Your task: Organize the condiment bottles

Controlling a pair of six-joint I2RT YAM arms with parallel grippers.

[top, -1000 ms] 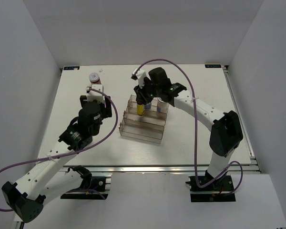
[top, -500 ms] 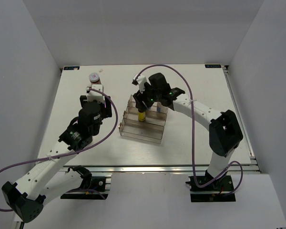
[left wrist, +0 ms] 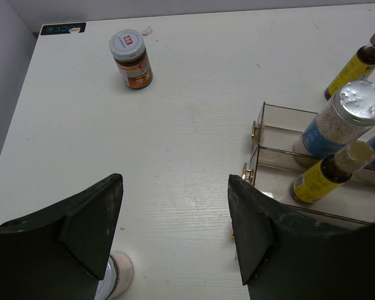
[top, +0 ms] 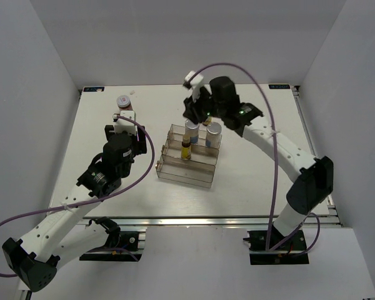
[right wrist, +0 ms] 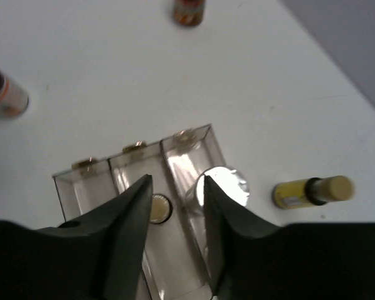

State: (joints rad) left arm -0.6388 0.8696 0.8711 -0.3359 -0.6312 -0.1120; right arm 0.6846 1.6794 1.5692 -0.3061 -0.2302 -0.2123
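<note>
Top external view puts my right gripper [top: 194,114] over the far edge of the clear stepped plastic rack [top: 184,172], jaws released and empty. In the right wrist view a slim amber bottle with a gold cap [right wrist: 157,209] stands upright in the middle tier, directly below the gap between them. One white bottle with a silver cap and blue label [top: 192,129] and its white twin [top: 213,132] fill the back tier, at twelve o'clock from that amber one. I judge half the job done, and my right arm is between bottles. The second amber bottle [left wrist: 361,59] stands on the white table [left wrist: 175,112] just beyond the rack, at about one o'clock from it. The next move calls for swinging there, closing around its body, then lifting it over the back tier to sit beside its match. My left gripper [left wrist: 175,200] hangs wide open, holding nothing. A squat red-labelled jar with a pinkish-white lid [left wrist: 117,278] peeps out just beside its left finger at seven o'clock, so I must shift that way to centre it. The other red-labelled jar [left wrist: 131,59] stands well apart at eleven o'clock.
</note>
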